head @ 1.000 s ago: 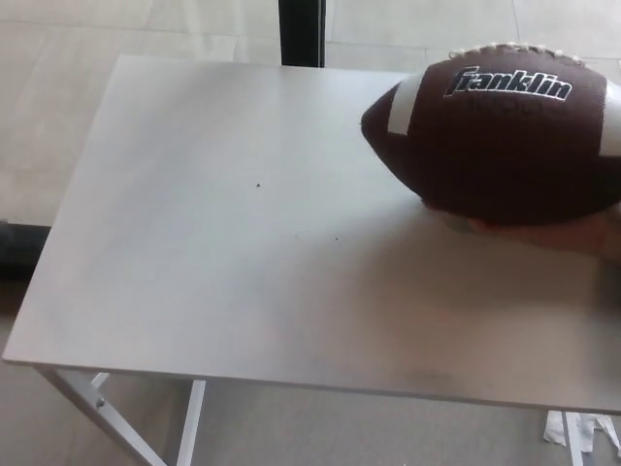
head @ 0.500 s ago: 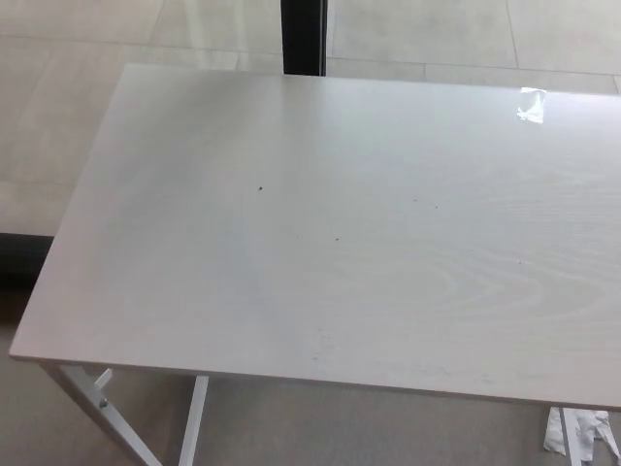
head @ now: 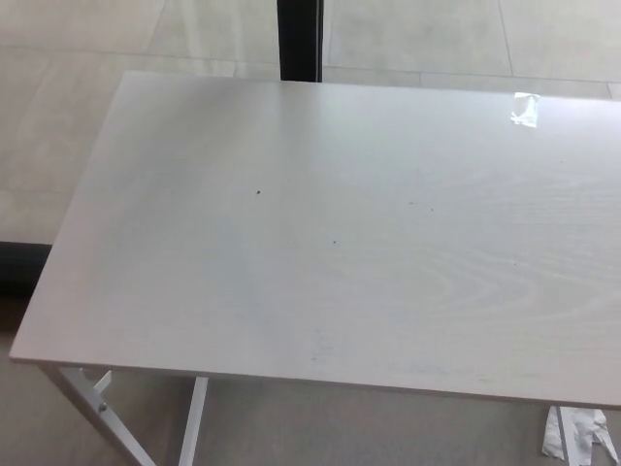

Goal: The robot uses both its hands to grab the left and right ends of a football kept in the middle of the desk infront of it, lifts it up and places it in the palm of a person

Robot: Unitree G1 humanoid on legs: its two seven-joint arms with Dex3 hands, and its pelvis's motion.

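A pale wood-grain bench (head: 320,243) on a tiled floor (head: 87,29); neither robot hand shows, so finger state cannot be told.

A pale desk (head: 194,291) with a faint wood-grain top fills most of the head view, its rectangular surface flat and seen slightly at an angle. A few tiny dark specks (head: 258,191) dot the top, and a bright patch of glare (head: 525,109) lies near its far right corner. White metal legs (head: 97,403) show beneath the near left corner.
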